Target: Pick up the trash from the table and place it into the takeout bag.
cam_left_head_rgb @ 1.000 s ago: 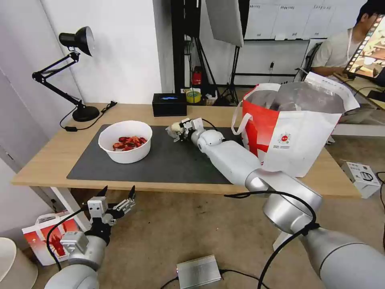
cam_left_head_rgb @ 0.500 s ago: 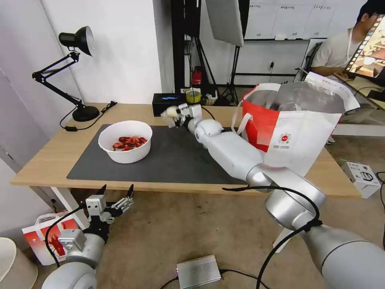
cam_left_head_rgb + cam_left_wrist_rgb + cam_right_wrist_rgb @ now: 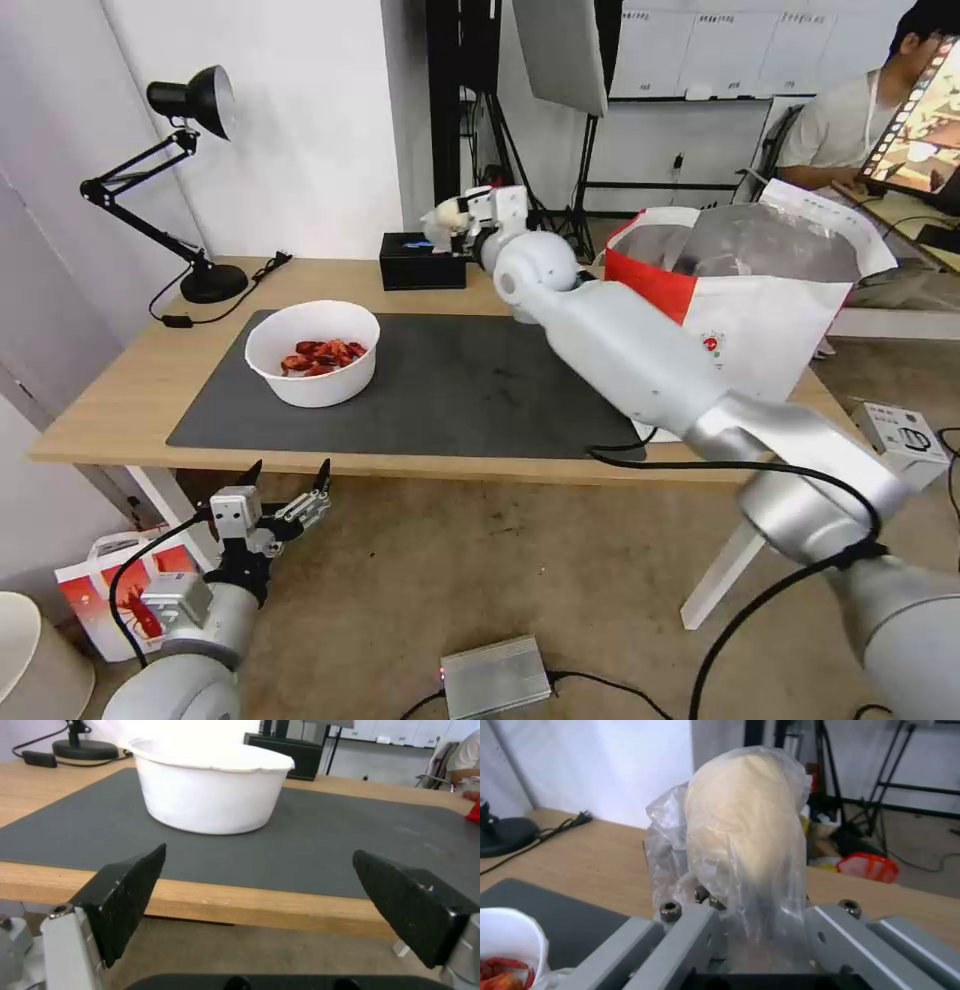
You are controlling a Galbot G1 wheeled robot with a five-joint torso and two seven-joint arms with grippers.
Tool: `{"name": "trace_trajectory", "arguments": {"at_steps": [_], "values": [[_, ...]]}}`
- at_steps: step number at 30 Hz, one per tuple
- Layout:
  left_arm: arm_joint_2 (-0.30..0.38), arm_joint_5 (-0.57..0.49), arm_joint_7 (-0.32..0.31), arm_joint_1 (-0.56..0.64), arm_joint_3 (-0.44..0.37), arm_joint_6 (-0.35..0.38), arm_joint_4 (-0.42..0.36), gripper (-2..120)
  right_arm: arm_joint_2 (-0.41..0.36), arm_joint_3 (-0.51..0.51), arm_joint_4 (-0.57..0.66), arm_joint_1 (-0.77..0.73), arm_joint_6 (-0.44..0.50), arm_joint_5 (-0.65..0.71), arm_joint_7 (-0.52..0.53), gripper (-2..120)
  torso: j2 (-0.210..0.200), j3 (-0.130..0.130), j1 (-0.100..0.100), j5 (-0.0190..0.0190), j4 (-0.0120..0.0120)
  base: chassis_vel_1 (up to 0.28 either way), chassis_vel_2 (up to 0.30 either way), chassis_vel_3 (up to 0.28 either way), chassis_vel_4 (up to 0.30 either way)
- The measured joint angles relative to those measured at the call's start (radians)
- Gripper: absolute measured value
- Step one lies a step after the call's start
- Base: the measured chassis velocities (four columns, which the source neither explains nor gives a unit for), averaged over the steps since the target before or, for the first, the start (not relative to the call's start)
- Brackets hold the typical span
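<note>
Right gripper (image 3: 452, 218) is clamped on the clear plastic wad (image 3: 745, 832), up over the table (image 3: 120, 400). Takeout bag (image 3: 760, 330) sits off to its right, so I'd swing across, clear the rim, then release. Left gripper (image 3: 285, 490) hangs spread open in front of the table edge.

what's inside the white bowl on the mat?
The white bowl holds red crayfish shells, seen from the head view. Anything beneath that top layer is covered. From the left wrist, the wall hides the contents.
</note>
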Motion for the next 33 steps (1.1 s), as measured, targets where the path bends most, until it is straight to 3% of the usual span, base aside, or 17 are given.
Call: {"name": "trace_trajectory", "arguments": {"at_steps": [3,12,16,20,33], "values": [[-0.001,0.002,0.0,0.006,-0.002,0.0,-0.001,100,-0.048,0.044,0.095,-0.006,-0.037,0.054,0.066,4,0.0,0.0,0.0,0.0,0.0,0.0,0.0,0.0,0.0],[-0.004,0.006,-0.001,0.008,0.0,0.0,-0.005,100,-0.132,0.086,0.228,-0.001,-0.056,0.145,0.142,4,0.0,0.0,0.0,0.0,0.0001,0.0,0.0,0.0,0.0],[-0.012,0.011,-0.001,0.022,-0.007,0.001,-0.015,100,-0.187,0.119,0.317,0.004,-0.086,0.237,0.287,4,0.0,0.0,0.0,-0.0001,0.0,0.0,0.0,0.0,0.0],[-0.03,0.025,0.0,0.049,-0.021,-0.01,-0.026,100,-0.216,0.139,0.352,0.006,-0.098,0.28,0.342,4,0.0,0.0,0.0,-0.0001,-0.0001,0.0,0.0,0.0,0.0],[-0.052,0.046,0.004,0.085,-0.033,-0.017,-0.061,100,-0.421,0.176,0.484,0.005,-0.107,0.398,0.416,4,0.0,0.0,0.0,-0.0001,-0.0001,0.0,0.0,0.0,0.0]]}}
